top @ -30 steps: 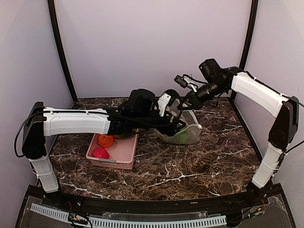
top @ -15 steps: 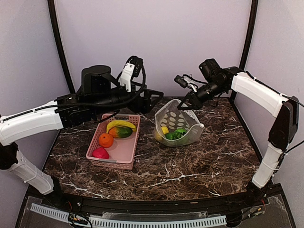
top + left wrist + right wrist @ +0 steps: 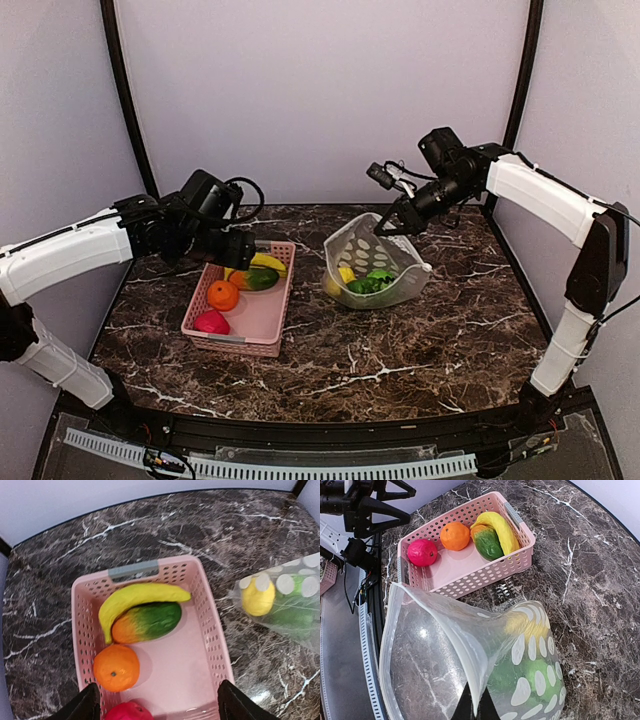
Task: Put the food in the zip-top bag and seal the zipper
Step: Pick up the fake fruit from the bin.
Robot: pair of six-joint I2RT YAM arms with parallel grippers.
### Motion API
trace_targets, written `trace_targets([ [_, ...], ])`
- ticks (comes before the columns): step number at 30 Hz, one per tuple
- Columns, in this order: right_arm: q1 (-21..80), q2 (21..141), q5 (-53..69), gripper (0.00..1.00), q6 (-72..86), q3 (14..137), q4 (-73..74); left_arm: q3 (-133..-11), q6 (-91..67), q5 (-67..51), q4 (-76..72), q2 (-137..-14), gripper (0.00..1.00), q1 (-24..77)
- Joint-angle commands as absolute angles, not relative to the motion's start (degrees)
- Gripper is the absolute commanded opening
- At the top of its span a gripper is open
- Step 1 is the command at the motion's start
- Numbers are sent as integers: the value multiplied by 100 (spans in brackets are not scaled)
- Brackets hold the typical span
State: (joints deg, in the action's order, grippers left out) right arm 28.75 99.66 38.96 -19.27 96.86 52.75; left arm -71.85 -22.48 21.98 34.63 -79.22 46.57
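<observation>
First, locate pink basket (image 3: 236, 347) left of centre in the top view: magenta-red piece (image 3: 211, 321) nearest, then orange (image 3: 223, 295), then banana (image 3: 262, 261) against green-orange piece (image 3: 258, 280). Note left gripper (image 3: 159, 703) above its far end, fingers spread wide, empty. Find zip-top bag (image 3: 400, 262) right of centre, yellow piece (image 3: 346, 274) and green pieces (image 3: 372, 283) inside, far rim clamped by right gripper (image 3: 385, 224).

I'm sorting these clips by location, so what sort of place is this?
Probably a robot test cell rather than a home kitchen: two robot arms mounted at a marble-patterned table, plain walls closing it in, and plastic toy fruit in a pink basket.
</observation>
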Motion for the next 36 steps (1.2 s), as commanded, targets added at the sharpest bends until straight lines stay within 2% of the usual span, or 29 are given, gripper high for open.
trace_targets([
  [1,2926,9772,3900,0,-1974,9627,5198,-7015,-2917,2504,4775,-7999,82,4542],
  [5,2926,9793,3929,0,-1970,9659,5207,-7020,-2969,2376,4992,-8232,88,4407],
  [9,2926,9770,3898,0,-1976,9625,5212,-7011,-2976,2168,5047,-8552,89,4221],
  [16,2926,9720,3860,0,-1994,9532,5192,-6905,-2751,2042,4732,-8993,83,3997],
  [22,2923,9734,3863,0,-2000,9525,5183,-6869,-2625,1775,4481,-9261,83,3816],
  [31,2927,9781,3885,0,-2011,9511,5189,-6898,-2641,1969,4402,-9692,92,3728],
  [36,2927,9785,3883,0,-2014,9484,5189,-6895,-2604,2068,4295,-9839,93,3682],
])
